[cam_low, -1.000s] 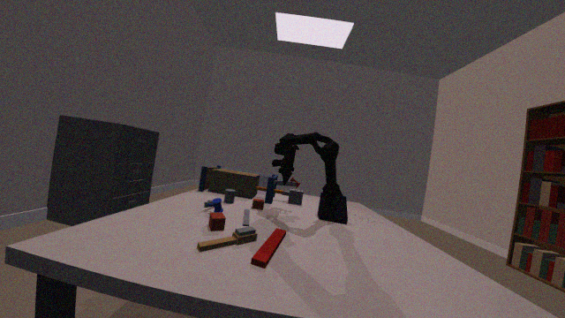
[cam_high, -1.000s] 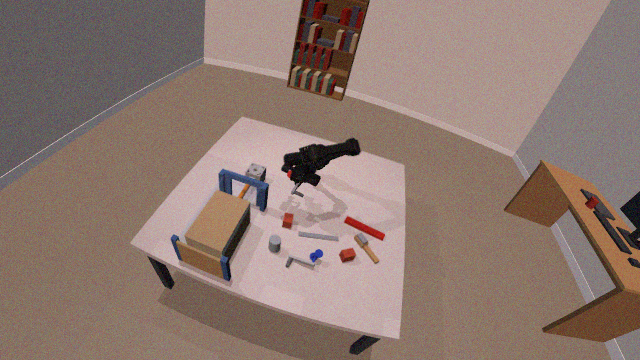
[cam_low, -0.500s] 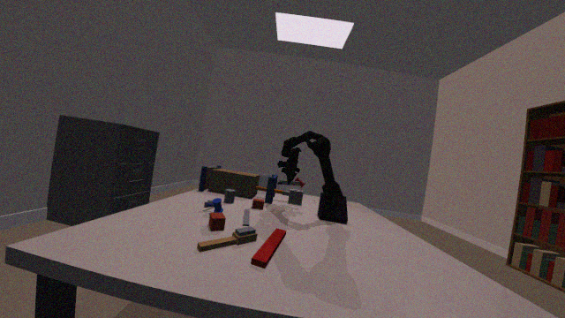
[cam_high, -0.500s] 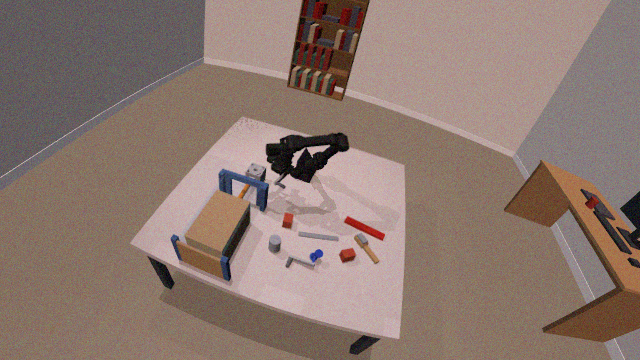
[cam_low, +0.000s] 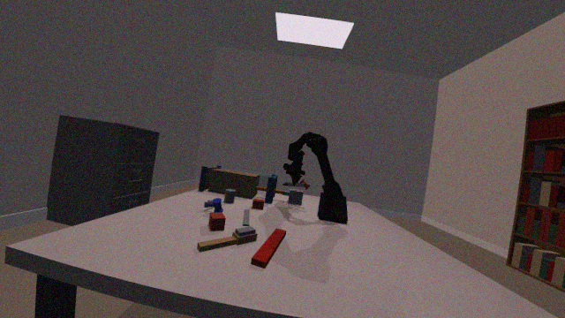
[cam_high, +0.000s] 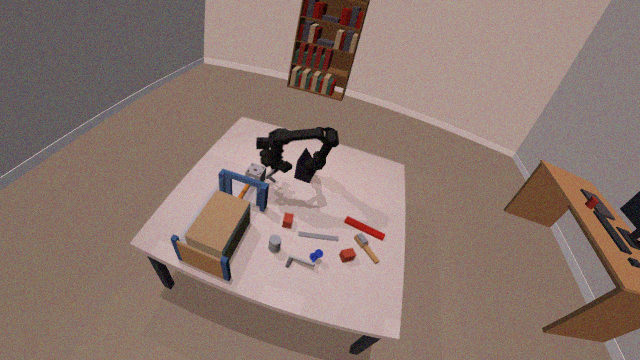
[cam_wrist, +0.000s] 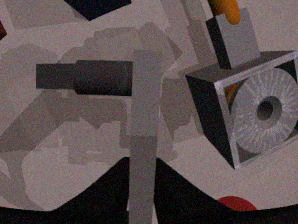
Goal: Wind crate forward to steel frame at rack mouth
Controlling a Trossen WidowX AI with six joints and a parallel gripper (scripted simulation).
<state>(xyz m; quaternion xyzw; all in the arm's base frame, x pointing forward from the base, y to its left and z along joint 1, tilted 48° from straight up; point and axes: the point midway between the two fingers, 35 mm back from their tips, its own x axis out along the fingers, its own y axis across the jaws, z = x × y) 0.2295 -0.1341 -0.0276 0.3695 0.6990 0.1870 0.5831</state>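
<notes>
The crate (cam_high: pixel 218 220) (cam_low: pixel 233 183) sits flat in the guard cubby, its front short of the blue steel frame (cam_high: pixel 263 198) (cam_low: pixel 271 190). An orange strap (cam_high: pixel 243 191) (cam_wrist: pixel 227 10) runs from it to the grey winch (cam_high: pixel 255 171) (cam_low: pixel 295 197) (cam_wrist: pixel 209 117). The round hole (cam_wrist: pixel 265 109) in the winch's top is empty. My gripper (cam_low: pixel 295 182) (cam_wrist: pixel 140 164) is shut on the grey bar of the winch handle (cam_wrist: pixel 145 100), above the bench beside the winch. The dark key end (cam_wrist: pixel 55 76) points left in the wrist view, away from the winch. Its red knob (cam_low: pixel 305 184) (cam_wrist: pixel 236 203) shows too.
On the bench (cam_high: pixel 370 295) are a red block (cam_high: pixel 288 220), a grey cylinder (cam_high: pixel 274 243), a grey bar (cam_high: pixel 318 236), a blue-ended tool (cam_high: pixel 316 255), another red block (cam_high: pixel 347 255), a hammer (cam_high: pixel 367 249) and a long red bar (cam_high: pixel 364 228).
</notes>
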